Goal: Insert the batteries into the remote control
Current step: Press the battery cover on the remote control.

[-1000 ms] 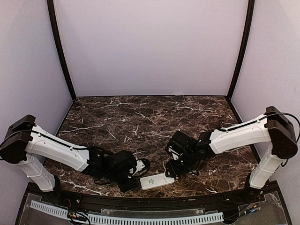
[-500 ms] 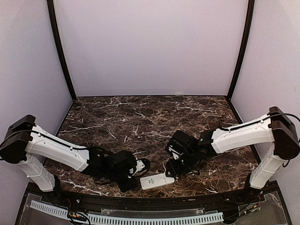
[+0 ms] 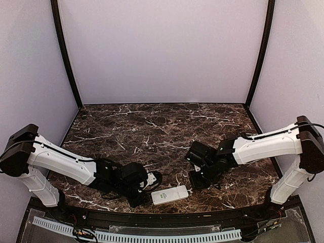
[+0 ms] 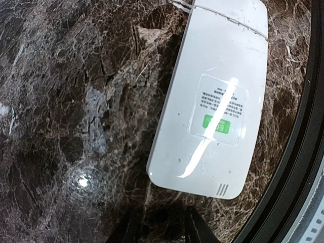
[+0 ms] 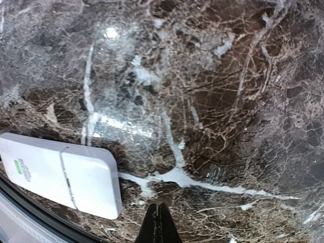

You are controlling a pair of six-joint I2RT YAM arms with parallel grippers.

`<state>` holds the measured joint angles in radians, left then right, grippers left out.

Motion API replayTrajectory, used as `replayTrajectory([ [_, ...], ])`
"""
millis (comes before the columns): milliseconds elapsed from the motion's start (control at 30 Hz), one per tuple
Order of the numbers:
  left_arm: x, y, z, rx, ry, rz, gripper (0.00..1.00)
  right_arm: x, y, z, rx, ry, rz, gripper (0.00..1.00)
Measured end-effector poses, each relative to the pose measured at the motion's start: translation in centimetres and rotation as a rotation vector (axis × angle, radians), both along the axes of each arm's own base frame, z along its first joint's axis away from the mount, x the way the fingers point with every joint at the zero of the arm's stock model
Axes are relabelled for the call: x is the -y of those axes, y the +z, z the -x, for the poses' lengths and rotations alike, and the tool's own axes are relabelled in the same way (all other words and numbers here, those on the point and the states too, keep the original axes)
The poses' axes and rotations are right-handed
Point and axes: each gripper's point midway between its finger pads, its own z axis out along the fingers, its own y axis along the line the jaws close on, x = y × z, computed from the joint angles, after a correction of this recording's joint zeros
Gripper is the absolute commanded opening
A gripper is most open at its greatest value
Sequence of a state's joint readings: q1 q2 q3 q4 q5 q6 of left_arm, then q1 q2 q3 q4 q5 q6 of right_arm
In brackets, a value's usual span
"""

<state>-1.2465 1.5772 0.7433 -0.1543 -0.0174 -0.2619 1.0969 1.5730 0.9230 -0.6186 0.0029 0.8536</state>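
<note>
Remote control [image 3: 170, 195]: back up at the desk's [image 3: 152, 126] near edge, cover seemingly on. Left jaws spread, empty, beside it; right jaws pressed together, empty. Batteries unseen. Step: probably cover removal; next needs a push along the cover.

Both arms had white moulded link shells, rounded in section, with black housings at the joints. The left arm [image 3: 55, 159] carried a black block at the shoulder and a thin black cable along the top of its white link. The right arm [image 3: 263, 146] was the same build, with a black cable looped over its shoulder block. Wrist sections were black, as were the left gripper [image 3: 143, 188] and right gripper [image 3: 196, 180]. The fingertips [image 5: 158, 225] were dark, possibly matte rubber; too blurred to confirm.
</note>
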Motion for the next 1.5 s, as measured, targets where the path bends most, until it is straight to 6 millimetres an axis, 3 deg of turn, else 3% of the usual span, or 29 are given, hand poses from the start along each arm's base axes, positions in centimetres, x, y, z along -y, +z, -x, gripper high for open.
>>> replayTrajectory([
  [333, 0.0, 0.0, 0.0, -0.001, -0.001, 0.001, 0.30, 0.7, -2.3, 0.7, -0.030, -0.008, 0.091, 0.00],
  [433, 0.0, 0.0, 0.1, -0.004, -0.002, 0.002, 0.25, -0.2, -2.4, 1.1, -0.027, 0.013, 0.099, 0.00],
  [567, 0.3, -0.1, 0.5, -0.026, -0.018, 0.006, 0.22, -3.5, -2.4, 2.1, -0.018, 0.068, 0.097, 0.00],
  [667, 0.3, -0.1, 0.6, -0.032, -0.024, 0.003, 0.22, -3.6, -2.4, 2.2, -0.011, 0.071, 0.140, 0.00],
  [1033, 0.4, -0.1, 0.6, -0.036, -0.027, 0.007, 0.22, -3.4, -2.3, 2.0, -0.001, 0.063, 0.162, 0.00],
  [1300, 0.6, 0.0, 0.8, -0.041, -0.031, 0.019, 0.23, -0.5, -2.3, 1.0, -0.007, 0.018, 0.161, 0.00],
  [1500, 0.6, 0.0, 0.8, -0.041, -0.031, 0.019, 0.23, -0.3, -2.4, 0.9, -0.012, 0.025, 0.167, 0.00],
])
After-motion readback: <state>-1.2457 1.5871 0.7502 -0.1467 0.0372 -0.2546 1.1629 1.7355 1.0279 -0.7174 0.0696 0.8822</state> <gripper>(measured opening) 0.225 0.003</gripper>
